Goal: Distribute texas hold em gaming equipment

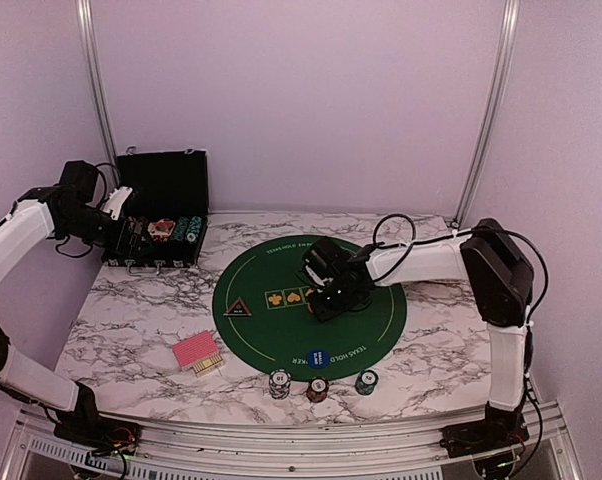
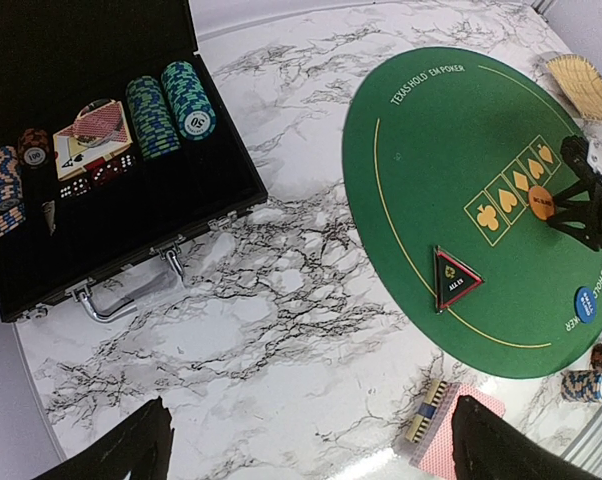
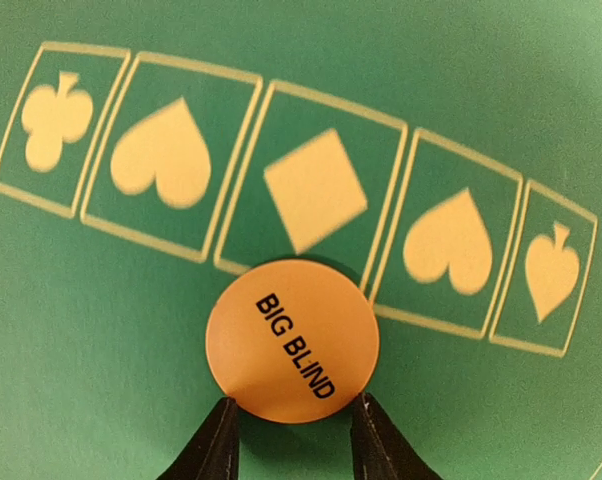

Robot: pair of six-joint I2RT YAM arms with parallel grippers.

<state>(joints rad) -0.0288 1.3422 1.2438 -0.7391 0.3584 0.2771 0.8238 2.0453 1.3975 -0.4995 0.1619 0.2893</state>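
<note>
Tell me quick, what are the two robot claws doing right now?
Left gripper: open, holding nothing.
Right gripper: closed on the orange BIG BLIND button.

Plain lilac walls (image 1: pixel 301 100) enclose a white marble-patterned table (image 1: pixel 131 330).

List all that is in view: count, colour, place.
table: one, marble, underneath all
mat: one, green, table centre
case: one, black, far left
case chips: stacks, teal, in case
chip stacks: three, mixed, near edge
orange button: one, mat centre
blue button: one, mat's near edge
triangle button: one, black, mat's left
cards: deck, red, left of mat
tray: one, tan, right of mat
left fingers: black, open, by case
right fingers: black, closed on orange button
</note>
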